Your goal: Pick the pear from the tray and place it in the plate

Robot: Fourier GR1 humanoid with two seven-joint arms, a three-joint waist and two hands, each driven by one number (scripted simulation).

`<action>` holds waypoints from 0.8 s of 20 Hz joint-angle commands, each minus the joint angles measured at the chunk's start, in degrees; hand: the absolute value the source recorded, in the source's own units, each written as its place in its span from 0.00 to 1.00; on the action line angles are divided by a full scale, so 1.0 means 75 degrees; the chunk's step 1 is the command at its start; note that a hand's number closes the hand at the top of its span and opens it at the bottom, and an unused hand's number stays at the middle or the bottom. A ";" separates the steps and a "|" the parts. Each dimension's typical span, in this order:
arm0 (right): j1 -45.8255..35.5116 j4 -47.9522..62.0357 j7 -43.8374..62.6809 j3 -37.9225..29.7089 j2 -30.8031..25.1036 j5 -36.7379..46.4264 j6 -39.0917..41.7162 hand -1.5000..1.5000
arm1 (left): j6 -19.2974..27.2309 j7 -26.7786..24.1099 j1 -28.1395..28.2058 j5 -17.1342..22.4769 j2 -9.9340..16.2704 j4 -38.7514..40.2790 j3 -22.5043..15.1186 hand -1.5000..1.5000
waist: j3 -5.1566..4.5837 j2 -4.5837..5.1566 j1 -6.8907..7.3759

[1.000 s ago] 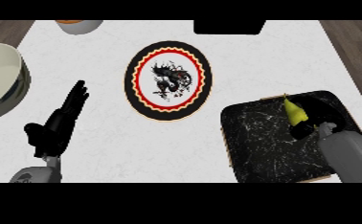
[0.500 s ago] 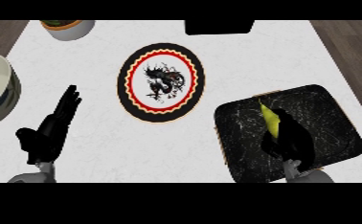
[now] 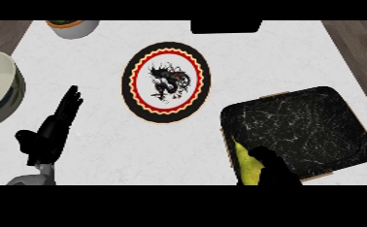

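Observation:
The yellow-green pear (image 3: 246, 166) is at the near left corner of the black marbled tray (image 3: 301, 129), low in the head view. My right hand (image 3: 276, 170) comes in from the lower edge and curls round the pear's right side, hiding part of it. The round plate (image 3: 166, 56) with a red and yellow rim and a dark dragon figure lies in the middle of the white counter, up and to the left of the tray. My left hand (image 3: 49, 133) rests open at the lower left, fingers straight and pointing up.
A large white bowl (image 3: 8, 91) is cut off at the left edge. A small plant pot stands at the back left. A dark box (image 3: 225, 26) is at the back edge. Brown wood shows at both far corners.
The pear has moved from the far part of the tray to its near left corner, with my right hand on it. The left hand keeps its pose.

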 commanded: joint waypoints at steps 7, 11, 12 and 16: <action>-0.0315 -0.1968 0.1357 0.1529 0.1153 0.3801 0.1445 1.00 | -0.0075 0.0142 -0.0326 -0.0132 -0.0023 0.0119 -0.0057 0.50 | 0.0015 0.0060 0.0180; -0.0549 -0.1895 0.1441 0.1907 0.1141 0.4005 0.1541 1.00 | 0.0017 -0.0008 -0.0278 -0.0221 -0.0137 0.0190 -0.0064 0.50 | 0.0017 0.0074 0.0207; -0.1043 -0.1834 0.1367 0.1727 0.1139 0.3628 0.1615 1.00 | 0.0121 0.0128 -0.0396 -0.0308 -0.0259 0.0003 -0.0223 0.50 | 0.0018 0.0085 0.0263; -0.1893 -0.1679 0.1524 0.1596 0.1138 0.3195 0.1896 1.00 | -0.0077 0.0424 -0.0484 -0.0133 -0.0085 -0.0070 -0.0096 0.50 | 0.0018 0.0101 0.0349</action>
